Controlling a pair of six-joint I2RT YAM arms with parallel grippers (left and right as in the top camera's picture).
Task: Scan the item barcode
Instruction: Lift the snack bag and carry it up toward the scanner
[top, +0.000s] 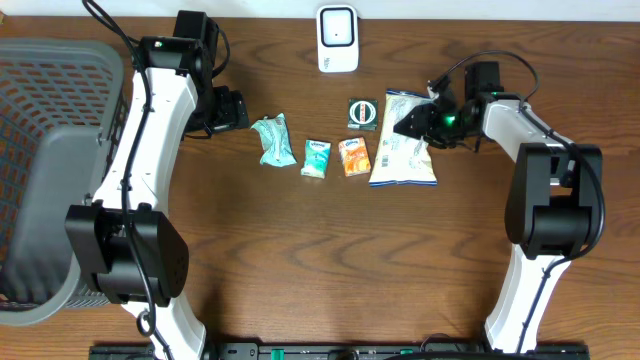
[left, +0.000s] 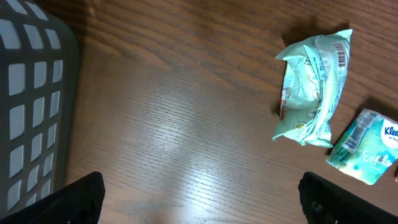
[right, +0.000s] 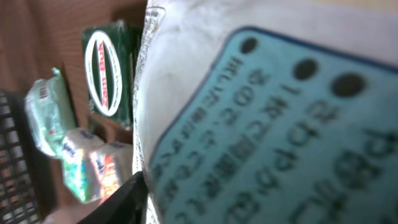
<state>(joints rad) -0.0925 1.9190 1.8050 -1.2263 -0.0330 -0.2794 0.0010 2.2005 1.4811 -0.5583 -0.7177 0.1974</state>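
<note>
Over the table (top: 300, 260), from above, we see the right gripper (top: 418, 120) at the right side of the snack bag (top: 403, 152), away from the scanner (top: 338, 38); clamped or not, we cannot tell. A shallow pinch there could let the bag slip or fold. Left wrist view: the left gripper (left: 202, 202) hangs wide apart over bare wood, with the basket (left: 31, 93) left and the teal packet (left: 314, 87) right. Right wrist view: the bag fills the frame, the green packet (right: 109, 74) just beside it, easily dragged. The near side offers open room.
</note>
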